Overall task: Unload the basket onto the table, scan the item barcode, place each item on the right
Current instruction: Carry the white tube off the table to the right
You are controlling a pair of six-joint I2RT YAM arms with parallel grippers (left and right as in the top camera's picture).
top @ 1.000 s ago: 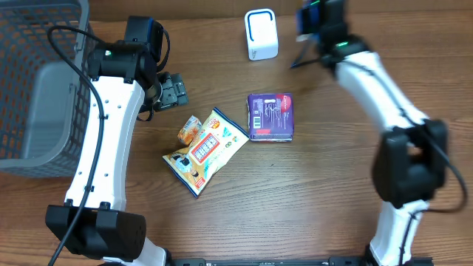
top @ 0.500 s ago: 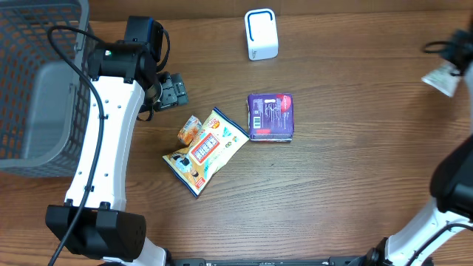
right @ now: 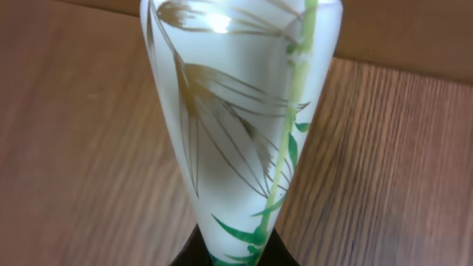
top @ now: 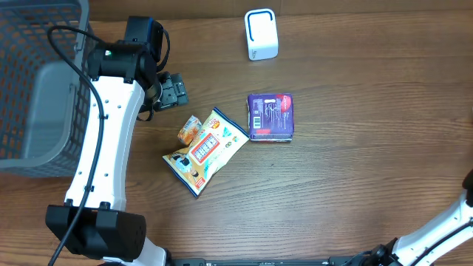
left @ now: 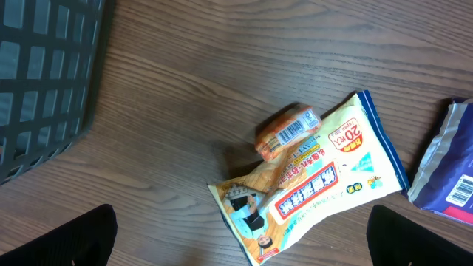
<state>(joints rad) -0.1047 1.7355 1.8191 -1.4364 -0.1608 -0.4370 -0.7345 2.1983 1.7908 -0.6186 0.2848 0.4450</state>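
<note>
Overhead, bare table (top: 369, 148) lies open right of the white scanner (top: 261, 34); snack bag (top: 205, 150) and purple pack (top: 270, 116) lie on my side of it. My left gripper (top: 171, 90) gapes wide, left of the scanner. My right gripper (right: 235, 255), outside that frame, pinches the bamboo-print packet (right: 236, 111) by its narrow end.

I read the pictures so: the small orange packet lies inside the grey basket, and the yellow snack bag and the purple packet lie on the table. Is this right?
Not quite. The overhead view shows the small orange packet on the table, against the yellow snack bag, not inside the grey basket. The bag and the purple packet do lie on the table.
</note>
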